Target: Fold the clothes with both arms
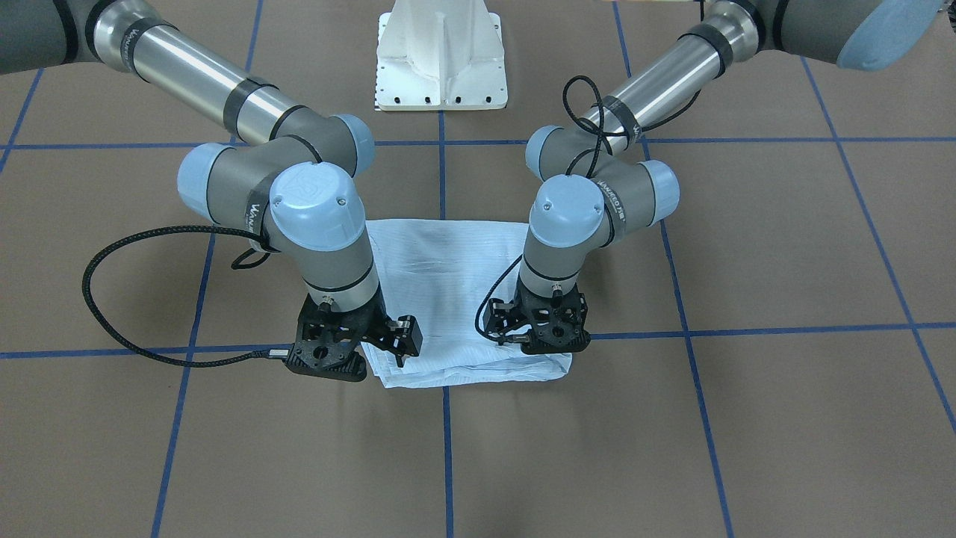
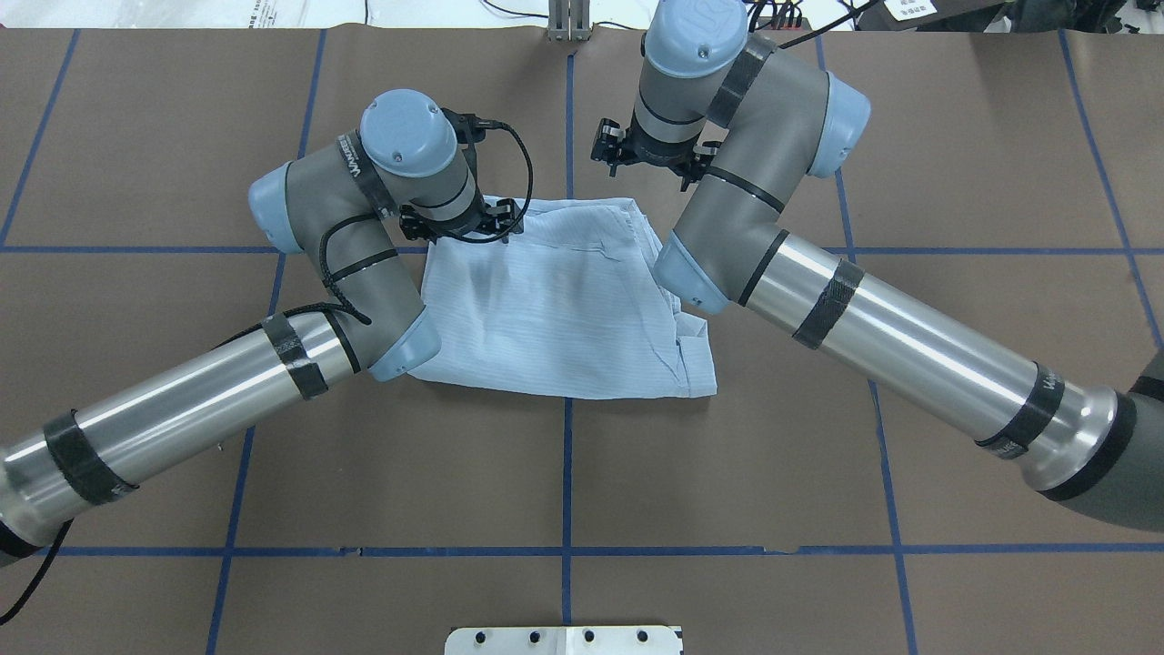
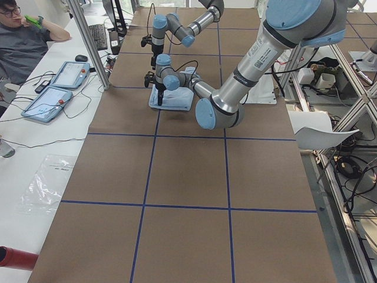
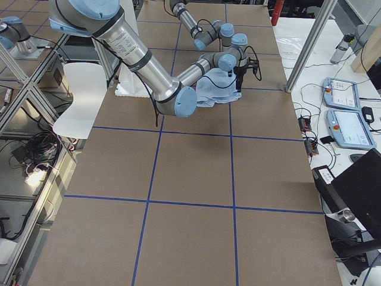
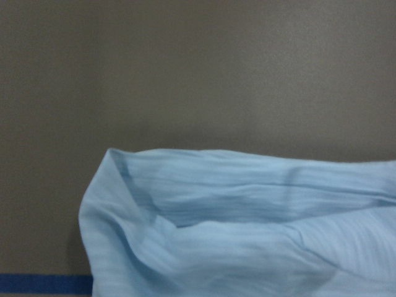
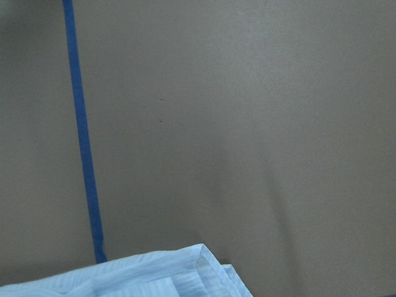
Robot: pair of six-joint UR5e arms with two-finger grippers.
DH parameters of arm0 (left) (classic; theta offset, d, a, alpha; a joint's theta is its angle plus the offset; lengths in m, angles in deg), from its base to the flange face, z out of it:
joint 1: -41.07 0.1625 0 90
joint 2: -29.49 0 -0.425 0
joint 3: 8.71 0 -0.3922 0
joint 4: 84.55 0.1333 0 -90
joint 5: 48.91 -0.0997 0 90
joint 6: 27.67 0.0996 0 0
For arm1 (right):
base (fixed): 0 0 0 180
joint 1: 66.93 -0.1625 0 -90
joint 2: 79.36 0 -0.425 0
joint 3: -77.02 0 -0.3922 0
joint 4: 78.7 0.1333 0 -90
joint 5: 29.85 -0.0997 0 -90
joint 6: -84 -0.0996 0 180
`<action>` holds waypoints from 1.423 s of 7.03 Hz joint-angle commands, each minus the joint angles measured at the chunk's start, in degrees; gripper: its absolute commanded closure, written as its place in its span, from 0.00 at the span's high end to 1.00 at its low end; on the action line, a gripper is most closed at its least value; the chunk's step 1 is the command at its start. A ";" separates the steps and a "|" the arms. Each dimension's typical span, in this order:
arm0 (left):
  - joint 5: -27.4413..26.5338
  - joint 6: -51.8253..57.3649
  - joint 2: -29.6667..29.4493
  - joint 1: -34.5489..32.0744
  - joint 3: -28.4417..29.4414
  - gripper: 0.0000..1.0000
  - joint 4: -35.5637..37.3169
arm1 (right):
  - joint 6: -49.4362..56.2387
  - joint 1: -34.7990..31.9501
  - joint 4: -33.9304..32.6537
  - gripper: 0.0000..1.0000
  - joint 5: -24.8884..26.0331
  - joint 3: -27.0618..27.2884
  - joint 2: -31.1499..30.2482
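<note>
You have the shirt (image 2: 555, 309) folded into a rough rectangle, flat on the brown table (image 2: 818, 437), and it lies between the two grippers. Both point straight down at the edge farthest from the robot's base. The left gripper (image 1: 549, 344) stands over that edge close to one corner, and the right gripper (image 1: 328, 359) sits just beside the opposite corner. You can tell that both grippers are open. Below the left wrist camera you see a rumpled fold of cloth; below the right one a layered corner, with a blue tape line (image 6: 80, 136) beside it.
</note>
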 commanded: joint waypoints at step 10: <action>14.82 47.95 30.59 -23.02 -38.15 1.00 13.95 | 61.78 -26.30 -9.52 1.00 -18.74 18.92 -33.23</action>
